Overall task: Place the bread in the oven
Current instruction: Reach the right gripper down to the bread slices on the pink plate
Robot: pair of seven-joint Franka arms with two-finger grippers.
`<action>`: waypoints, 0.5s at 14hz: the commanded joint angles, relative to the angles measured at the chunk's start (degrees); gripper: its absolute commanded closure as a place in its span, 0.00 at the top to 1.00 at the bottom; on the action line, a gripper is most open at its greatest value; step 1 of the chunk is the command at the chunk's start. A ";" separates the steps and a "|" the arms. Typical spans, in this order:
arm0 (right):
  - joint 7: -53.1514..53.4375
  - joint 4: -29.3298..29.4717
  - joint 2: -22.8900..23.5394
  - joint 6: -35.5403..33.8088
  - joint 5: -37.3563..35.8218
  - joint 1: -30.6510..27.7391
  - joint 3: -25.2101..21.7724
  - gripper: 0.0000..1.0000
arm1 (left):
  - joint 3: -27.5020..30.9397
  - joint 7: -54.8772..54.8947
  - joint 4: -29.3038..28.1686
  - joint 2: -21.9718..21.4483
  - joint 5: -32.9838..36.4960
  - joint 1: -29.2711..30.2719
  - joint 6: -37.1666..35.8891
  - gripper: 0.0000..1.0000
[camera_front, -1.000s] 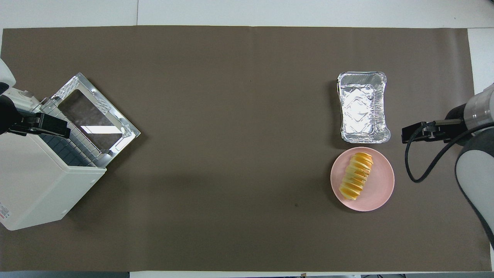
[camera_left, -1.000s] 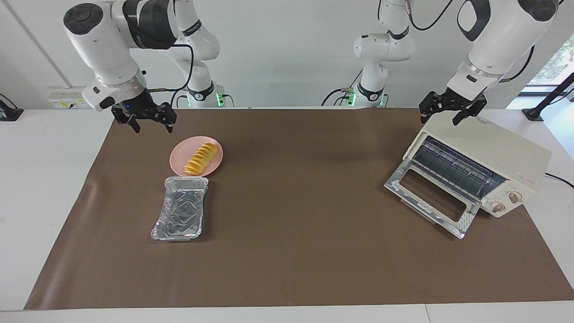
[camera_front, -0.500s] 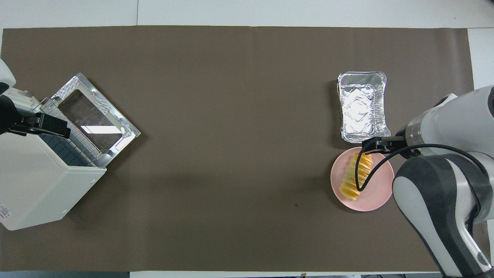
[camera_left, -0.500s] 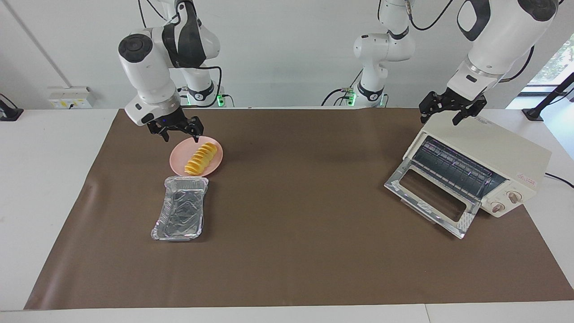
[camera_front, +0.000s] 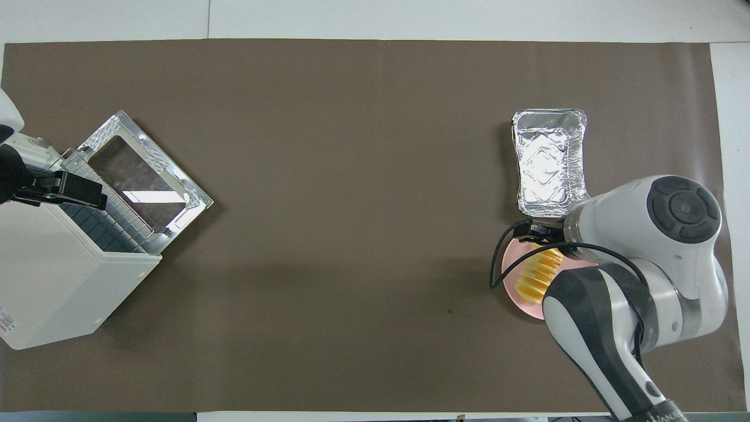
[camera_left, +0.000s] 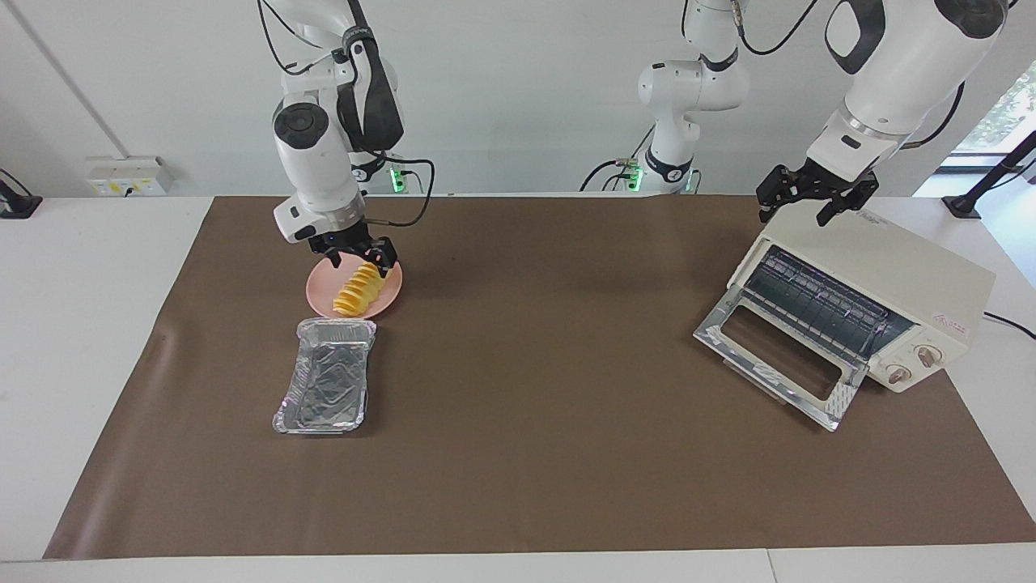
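Bread [camera_left: 363, 288] sits on the pink plate [camera_left: 392, 298] toward the right arm's end of the desk, and I've got the right claw [camera_left: 361, 259] wide open over its end nearer the foil tray. Plan: straddle the loaf's narrow width mid-length, squeeze gently. Left claw [camera_left: 816, 204] waits open over the oven [camera_left: 890, 279], door down.

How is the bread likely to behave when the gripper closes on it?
The bread looks cut into slices, so it may bend or come apart when lifted. It is probably soft and light; a hard squeeze could crush it. Lying long on the plate, it seems unlikely to roll.
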 commanded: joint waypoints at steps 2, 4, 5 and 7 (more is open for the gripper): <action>3.55 -7.40 -0.39 8.68 0.05 -0.92 0.04 1.00 | -0.17 0.40 -0.52 -0.90 0.09 0.41 0.40 1.00; 3.73 -8.90 -0.48 9.64 0.05 -1.97 0.04 1.00 | -0.17 0.40 -0.60 -0.90 0.09 0.41 0.40 1.00; 3.82 -10.04 -0.39 10.70 0.05 -2.50 0.04 1.00 | -0.17 0.40 -0.52 -0.90 0.09 0.41 0.40 1.00; 4.17 -12.50 0.13 14.12 0.05 -4.16 0.04 1.00 | -0.17 0.40 -0.60 -0.90 0.09 0.41 0.40 1.00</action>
